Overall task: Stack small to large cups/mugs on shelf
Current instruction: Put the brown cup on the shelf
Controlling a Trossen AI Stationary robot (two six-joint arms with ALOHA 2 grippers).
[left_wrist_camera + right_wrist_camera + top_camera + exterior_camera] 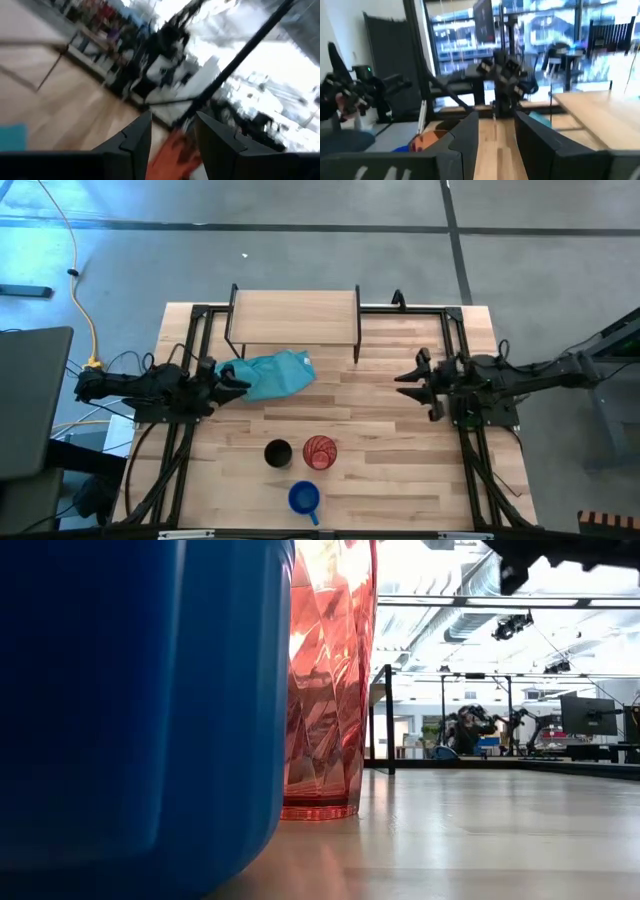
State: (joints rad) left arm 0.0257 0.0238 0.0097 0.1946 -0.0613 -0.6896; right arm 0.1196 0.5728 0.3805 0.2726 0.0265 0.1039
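shelf at table's far edge; teal cloth just before it; red tumbler beside black cup, blue mug nearer front; left gripper spread, raised clear of cloth; right gripper spread, empty.

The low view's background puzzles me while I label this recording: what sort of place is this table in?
Probably a robotics lab or workshop: other robot arms on benches behind, exposed ceiling ducting, a monitor, and bare concrete floor around the table.
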